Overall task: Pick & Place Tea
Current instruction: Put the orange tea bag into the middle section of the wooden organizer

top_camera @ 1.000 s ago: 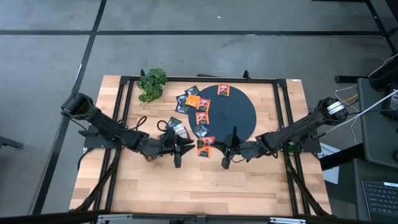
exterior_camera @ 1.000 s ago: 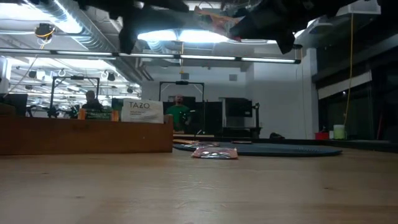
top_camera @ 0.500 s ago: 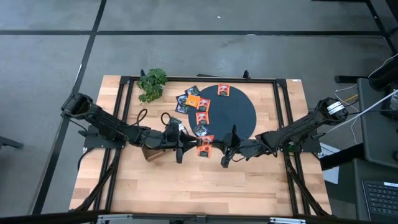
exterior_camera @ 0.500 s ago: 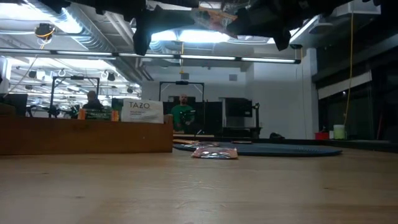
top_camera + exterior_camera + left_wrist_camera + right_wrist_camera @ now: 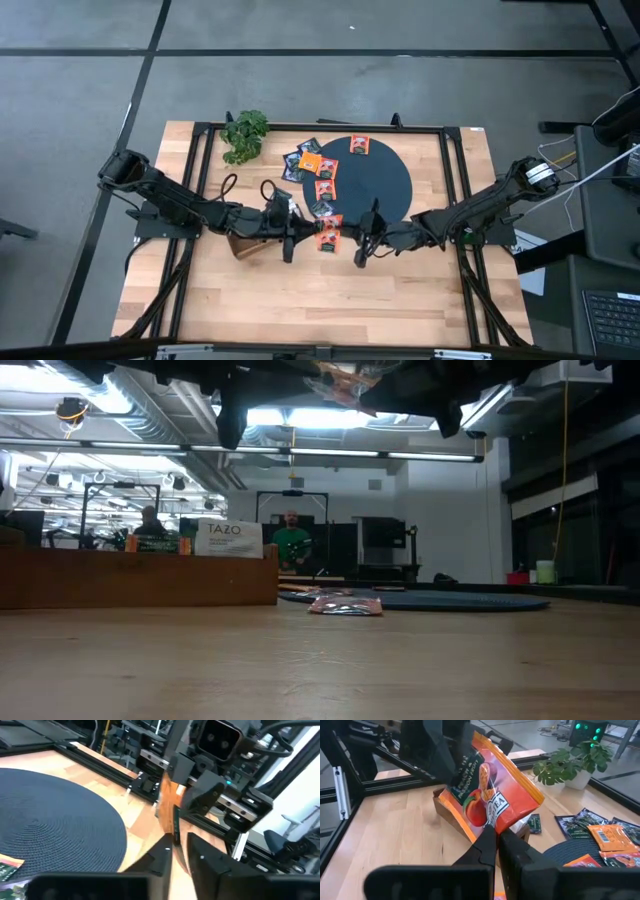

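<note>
Both grippers meet mid-air above the table's middle: our right gripper point(image 5: 496, 837) is clamped on an orange sachet point(image 5: 492, 795), while our left gripper point(image 5: 176, 842) closes around its opposite edge, seemingly a handover. Other tea sachets point(image 5: 322, 168) lie on the dark disc point(image 5: 385, 185).

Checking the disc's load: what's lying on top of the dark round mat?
On the dark round woven mat: three orange sachets and a dark sachet at its edge. The arms cover its near rim.
</note>
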